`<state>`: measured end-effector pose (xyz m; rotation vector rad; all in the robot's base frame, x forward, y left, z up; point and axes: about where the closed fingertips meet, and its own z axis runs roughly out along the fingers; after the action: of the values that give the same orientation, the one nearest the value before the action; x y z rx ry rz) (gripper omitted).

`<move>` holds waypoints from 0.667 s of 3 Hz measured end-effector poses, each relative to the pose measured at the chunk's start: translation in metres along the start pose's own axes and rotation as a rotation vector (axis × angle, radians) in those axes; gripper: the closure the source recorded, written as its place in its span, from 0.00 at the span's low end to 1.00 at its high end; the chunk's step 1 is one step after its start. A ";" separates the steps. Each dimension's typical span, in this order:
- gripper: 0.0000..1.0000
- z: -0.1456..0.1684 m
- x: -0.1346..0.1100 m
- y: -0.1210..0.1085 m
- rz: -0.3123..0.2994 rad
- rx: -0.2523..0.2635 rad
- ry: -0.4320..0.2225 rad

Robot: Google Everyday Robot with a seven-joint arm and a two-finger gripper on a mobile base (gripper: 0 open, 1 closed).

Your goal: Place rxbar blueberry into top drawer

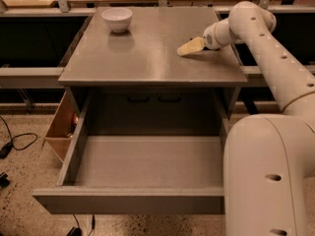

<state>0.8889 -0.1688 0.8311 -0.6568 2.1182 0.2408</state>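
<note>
Only small dark edges of the rxbar blueberry show; the rest is hidden behind my gripper or wrist. My gripper (pixel 189 47) is low over the right part of the grey cabinet top (pixel 147 53), pointing left, with the white arm (pixel 266 48) reaching in from the right. The top drawer (pixel 128 200) is pulled fully out below the cabinet top. Its grey floor is bare and nothing lies in it.
A white bowl (pixel 117 18) stands at the back left of the cabinet top. A tan wooden box (pixel 60 128) sits on the floor left of the drawer. My white base (pixel 268 176) stands against the drawer's right side. Cables (pixel 15 144) lie on the floor at left.
</note>
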 end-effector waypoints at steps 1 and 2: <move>0.24 0.000 0.018 -0.006 0.038 0.012 0.015; 0.47 -0.003 0.013 -0.006 0.038 0.012 0.015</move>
<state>0.8837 -0.1803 0.8228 -0.6137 2.1462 0.2445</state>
